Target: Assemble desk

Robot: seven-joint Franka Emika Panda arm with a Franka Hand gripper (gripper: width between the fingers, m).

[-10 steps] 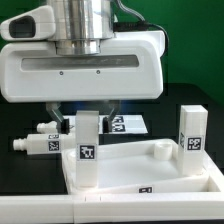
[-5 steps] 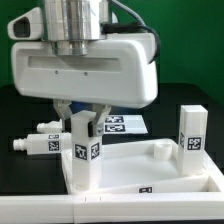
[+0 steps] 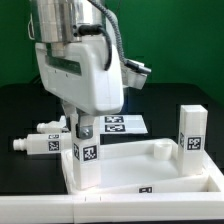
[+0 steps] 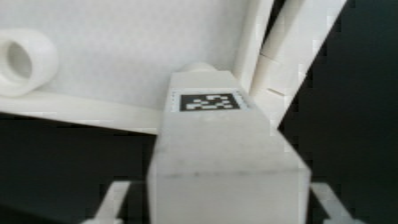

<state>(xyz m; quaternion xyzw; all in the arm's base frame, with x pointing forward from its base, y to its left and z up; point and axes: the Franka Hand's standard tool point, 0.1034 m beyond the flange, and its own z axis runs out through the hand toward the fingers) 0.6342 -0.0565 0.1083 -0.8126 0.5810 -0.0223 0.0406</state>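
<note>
The gripper (image 3: 84, 127) pinched the upright leg (image 3: 87, 153) between its jaws at a corner of the tabletop (image 3: 150, 186). A good seating likely required keeping the leg vertical and pressing down while twisting.

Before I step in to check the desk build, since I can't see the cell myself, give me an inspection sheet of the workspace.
Surface: black table.
Job's things: white plastic square tray-like tabletop; one white blocky tagged leg upright at its near corner; another leg upright at the exterior view's right; two legs lying at the exterior view's left.
Clutter: thin flat white marker board behind the tabletop.
Jaws: closed on the near leg's top.
Cables: dark cable along the arm.
Surroundings: green backdrop.
</note>
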